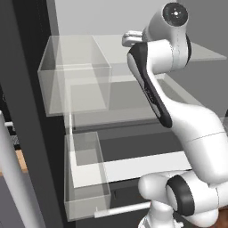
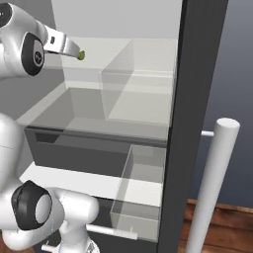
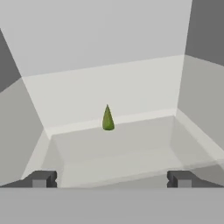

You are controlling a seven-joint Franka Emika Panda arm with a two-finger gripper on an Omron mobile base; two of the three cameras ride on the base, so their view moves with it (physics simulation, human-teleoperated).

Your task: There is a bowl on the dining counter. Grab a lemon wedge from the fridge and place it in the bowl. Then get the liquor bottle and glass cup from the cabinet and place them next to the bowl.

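Inside, the fridge [image 1: 26, 111] is standing open, its dark door edges framing pale shelves and clear bins. From the right base view, a clear bin [image 2: 141, 96] is sitting at the right side of the upper shelf [image 2: 64, 111], against the dark door edge, and a smaller clear bin [image 2: 141, 192] is hanging lower down beside the same edge. The left part of the upper shelf is lying open, giving free room between the bin and the fridge's left wall. A silver handle [image 2: 212, 183] is standing upright outside the door at the right.

The lemon wedge [image 3: 107, 119] is sitting upright, point up, as a small yellow-green cone well forward of the back edge of a pale shelf, roughly midway between the side walls and well out from the rear wall. It is also showing as a small green spot [image 2: 80, 55] just past the tip of the hand.

The white arm is rising from the base, bending at the elbow and reaching forward at upper-shelf height. The gripper [image 3: 112, 179] is facing the wedge with jaws spread wide, holding nothing, well short of the wedge.
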